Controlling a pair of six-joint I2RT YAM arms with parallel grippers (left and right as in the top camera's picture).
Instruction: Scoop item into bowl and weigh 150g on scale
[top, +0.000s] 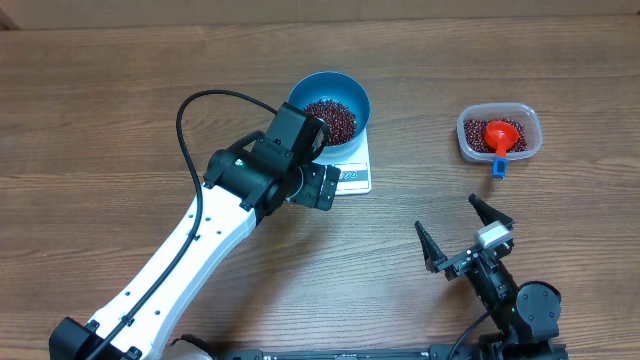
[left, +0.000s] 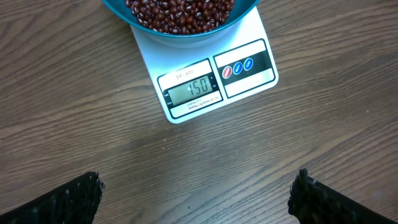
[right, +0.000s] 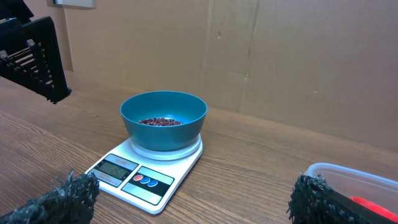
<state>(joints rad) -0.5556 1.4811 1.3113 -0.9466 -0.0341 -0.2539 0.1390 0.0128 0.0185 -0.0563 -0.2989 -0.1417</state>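
A brown wood-grain table (top: 120, 120) carries everything. The right wrist and overhead views show the cardboard wall (right: 280, 56) behind it. The blue bowl (top: 352, 88) of adzuki-like beans (top: 332, 118) sits on the white scale (top: 356, 180). Its display (left: 191, 89) is legible only from the left wrist and reads 150. The left end effector (left: 196, 198) hovers at the scale's front edge, spread wide and empty, and hides part of the scale from overhead. The right end effector (top: 444, 212) is also wide open and empty. Well apart to the right, a clear tub (top: 530, 125) holds more beans and a red scoop (top: 502, 135).
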